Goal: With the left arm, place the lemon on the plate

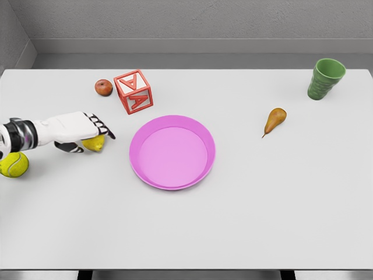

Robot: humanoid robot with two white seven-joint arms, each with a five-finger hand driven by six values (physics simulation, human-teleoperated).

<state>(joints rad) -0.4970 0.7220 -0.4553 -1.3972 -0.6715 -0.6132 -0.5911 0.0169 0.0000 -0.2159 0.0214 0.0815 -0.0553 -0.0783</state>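
One lemon [94, 143] under left hand [81, 133], touching.

Red toy block [133, 91], red letter "A" on two visible faces

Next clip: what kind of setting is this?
Probably a simulated tabletop test scene, not a real room: a plain white table against bare grey walls, holding unrelated props such as a letter block, a pear and a green cup.

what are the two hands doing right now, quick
Left hand: lying over the lemon; cannot tell whether the fingers have closed on it.
Right hand: not in view.
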